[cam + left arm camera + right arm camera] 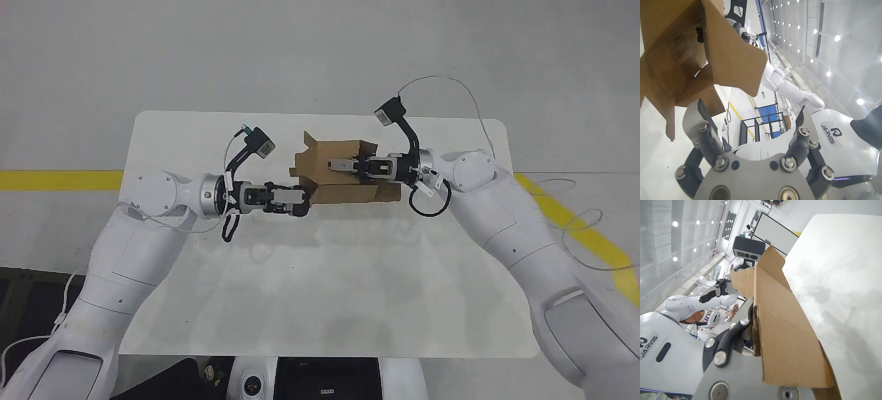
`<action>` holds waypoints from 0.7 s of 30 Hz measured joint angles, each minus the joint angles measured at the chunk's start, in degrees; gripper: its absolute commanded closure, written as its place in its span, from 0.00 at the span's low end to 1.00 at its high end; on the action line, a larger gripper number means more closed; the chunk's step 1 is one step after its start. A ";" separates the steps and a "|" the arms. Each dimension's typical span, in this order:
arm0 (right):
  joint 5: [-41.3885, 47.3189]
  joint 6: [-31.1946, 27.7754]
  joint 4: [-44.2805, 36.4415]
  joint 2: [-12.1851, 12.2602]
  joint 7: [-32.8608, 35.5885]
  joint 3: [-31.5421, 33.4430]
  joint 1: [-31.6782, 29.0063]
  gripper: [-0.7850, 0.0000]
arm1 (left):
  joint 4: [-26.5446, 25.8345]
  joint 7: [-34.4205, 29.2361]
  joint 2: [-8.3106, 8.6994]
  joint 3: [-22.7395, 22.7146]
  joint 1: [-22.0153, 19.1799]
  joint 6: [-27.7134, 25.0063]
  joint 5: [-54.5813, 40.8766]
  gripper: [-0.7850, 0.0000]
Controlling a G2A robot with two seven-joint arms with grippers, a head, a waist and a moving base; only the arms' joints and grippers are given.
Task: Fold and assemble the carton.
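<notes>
The white table (330,290) takes up most of the top view, with a yellow floor line (60,180) running past it on both the left and the right. The brown carton (322,160) is over the far middle of the table. It lies lengthwise from left to right, and its open end, with the flaps splayed out, faces left. It is held well off the table. The right gripper (345,164) comes in from the right, over the carton's top. Its fingers are clamped on one cardboard wall. The left wrist view looks into the carton (677,47) and shows one dark pad (700,35) pressed against the inside of that wall. In the right wrist view the panel (783,336) runs straight out from the gripper, and a finger (755,332) lies flat against its edge. The left gripper (303,198) is at the carton's near-left corner, just beside the open flaps. Its fingers (704,111) are spread wide apart with nothing between them. One fingertip lies close to a hanging flap (715,102), but it is not clear whether they touch. The two grippers sit at opposite ends of the carton, the left one at the open end and the right one gripping near the closed end.
</notes>
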 measured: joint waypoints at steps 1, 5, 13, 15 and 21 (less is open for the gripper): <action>-0.11 -0.04 0.03 -0.18 -0.04 0.11 0.08 1.00 | -0.02 -0.03 -0.04 0.15 0.03 0.04 0.03 0.00; -0.57 -0.05 -0.02 -0.81 -0.05 0.17 0.07 1.00 | -0.05 0.02 -0.17 0.52 0.09 0.19 0.06 0.00; -1.08 -0.20 0.31 -2.02 -0.20 0.50 -0.12 1.00 | -0.07 -0.11 -0.36 0.92 0.38 0.51 -0.22 0.00; -1.28 -0.23 0.31 -2.31 -0.24 0.51 -0.11 1.00 | -0.07 -0.18 -0.42 1.08 0.43 0.63 -0.25 0.00; -1.77 -0.36 1.07 -3.14 -0.36 0.76 -0.19 1.00 | -0.24 -0.28 -0.62 1.48 0.45 0.83 -0.59 0.00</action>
